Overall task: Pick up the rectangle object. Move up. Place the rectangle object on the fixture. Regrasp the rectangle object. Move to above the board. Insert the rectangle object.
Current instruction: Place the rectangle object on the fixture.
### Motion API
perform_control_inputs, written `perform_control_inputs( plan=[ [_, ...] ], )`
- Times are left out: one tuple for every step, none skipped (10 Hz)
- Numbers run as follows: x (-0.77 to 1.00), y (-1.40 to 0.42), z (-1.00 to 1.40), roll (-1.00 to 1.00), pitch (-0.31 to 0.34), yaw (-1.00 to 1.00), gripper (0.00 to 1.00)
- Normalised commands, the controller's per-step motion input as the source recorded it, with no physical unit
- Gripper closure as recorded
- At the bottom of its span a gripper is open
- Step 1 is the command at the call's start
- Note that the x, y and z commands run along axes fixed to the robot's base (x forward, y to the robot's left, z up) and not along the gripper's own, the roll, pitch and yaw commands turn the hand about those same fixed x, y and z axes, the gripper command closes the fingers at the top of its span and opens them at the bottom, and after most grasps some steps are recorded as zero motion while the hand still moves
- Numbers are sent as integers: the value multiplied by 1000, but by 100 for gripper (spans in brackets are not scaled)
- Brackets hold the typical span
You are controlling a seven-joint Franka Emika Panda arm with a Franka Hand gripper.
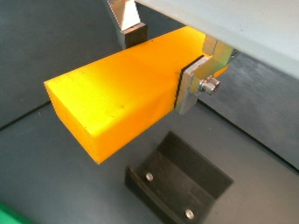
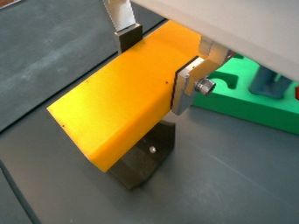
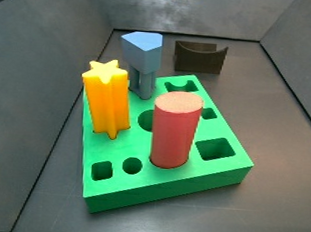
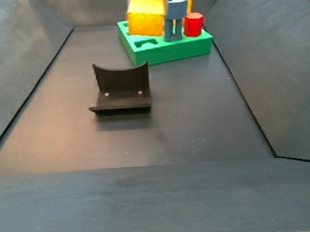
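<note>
I'm seeing the rectangle object (image 1: 122,101) lying horizontal in the air, the gripper (image 1: 166,54) closing its silver fingers (image 1: 191,85) on the block's two sides. In both wrist views the fixture (image 2: 142,161) is sitting on the dark floor directly beneath it, not touching. The board (image 3: 163,149) is standing at about six o'clock from the fixture in a side view, carrying a star-shaped post (image 3: 106,98), a red cylinder (image 3: 175,130) and a grey-blue peg (image 3: 142,62).

Lighting is bright and even, with soft shadows on the dark floor (image 4: 146,148); the gripper (image 1: 163,52) and the glowing rectangle object (image 1: 117,101) appear slightly soft at close range.
</note>
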Motion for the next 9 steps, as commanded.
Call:
perform_control_inputs(
  plan=[
    [1000,-100,-183,-1000,78,76,100],
    [924,-50,-179,-1000,84,69,100],
    [789,18,-90,-1000,87,43,100],
    [659,19,-39,-1000,100,36,100],
    [528,23,-13,-1000,118,28,100],
    [378,33,-10,-1000,133,13,100],
    [275,36,-12,-1000,141,-1,100],
    [167,36,-8,-1000,151,-16,100],
    [73,39,-1,-1000,157,-35,100]
  ],
)
